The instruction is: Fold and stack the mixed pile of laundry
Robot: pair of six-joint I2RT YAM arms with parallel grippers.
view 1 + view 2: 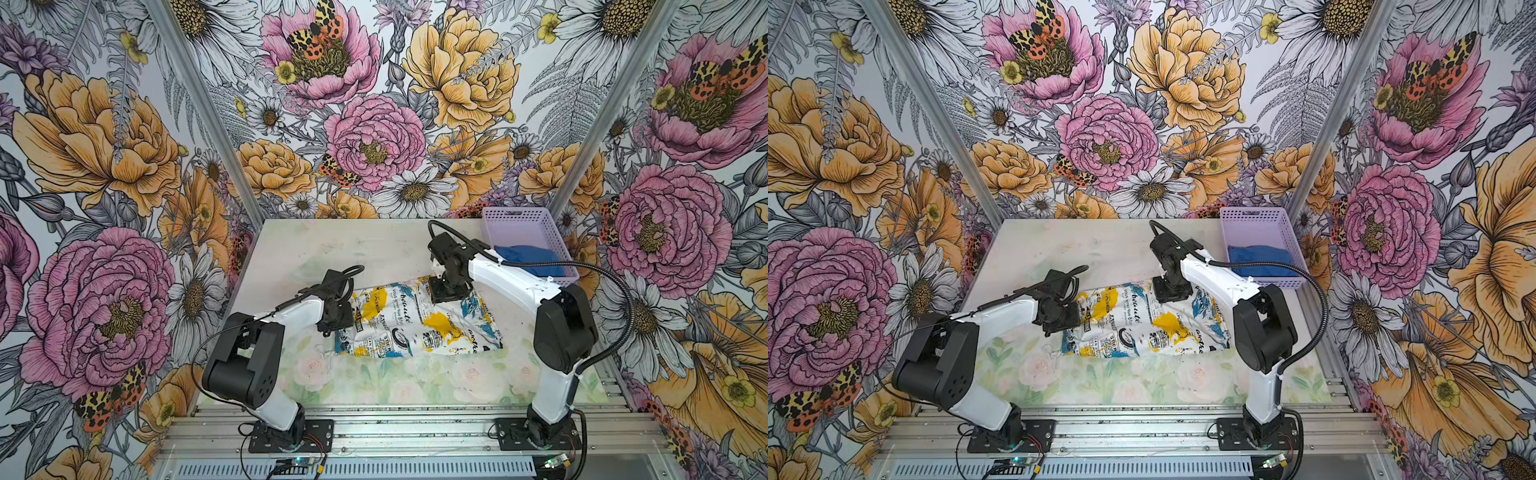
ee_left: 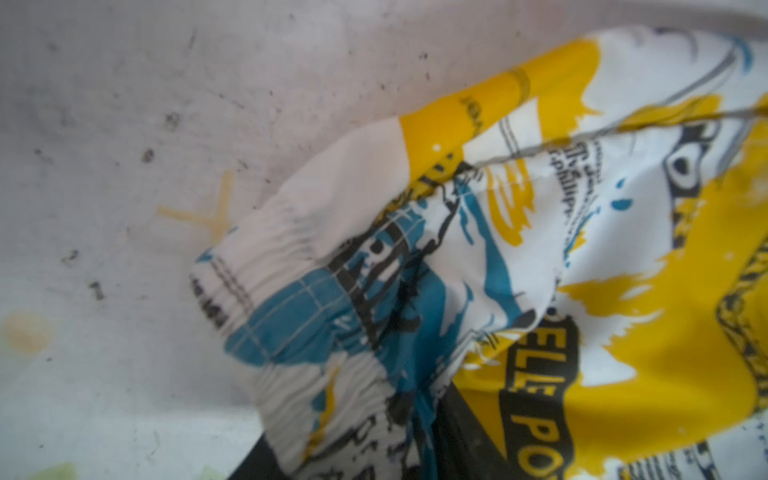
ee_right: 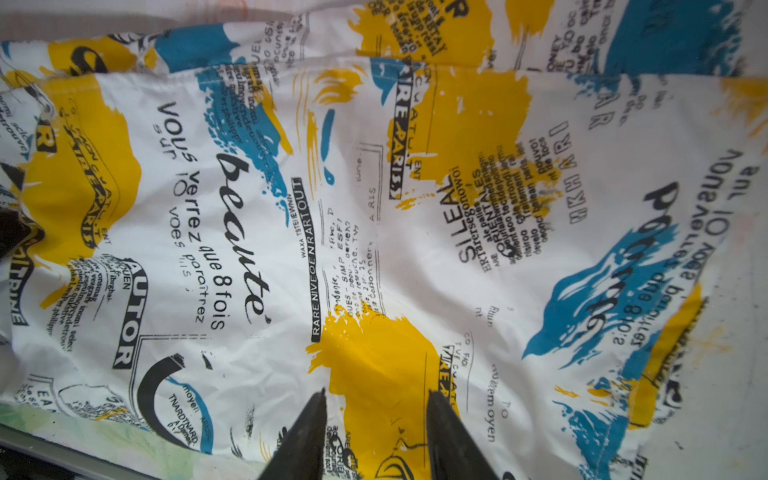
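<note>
Here the printed garment (image 1: 415, 326) lies spread but wrinkled on the table (image 1: 357, 245), a little below the middle of both top views. The blue T-shirt (image 1: 525, 257) sits crumpled in the lavender basket (image 1: 519, 214), to the right of centre.

The left gripper (image 1: 337, 321) is at the garment's left edge. In the left wrist view the gathered elastic edge is bunched over its dark fingers (image 2: 465, 432), but I cannot tell whether they are fully clenched on it. The right gripper (image 3: 376, 415) stands released, its two tips apart over a yellow patch, at the cloth's upper edge in the top views.

I judge the step is to take two edge points for a fold. To do it well, each gripper should pinch only the edge layers. Both should lift together and keep the cloth taut, so that the fold lands straight.
</note>
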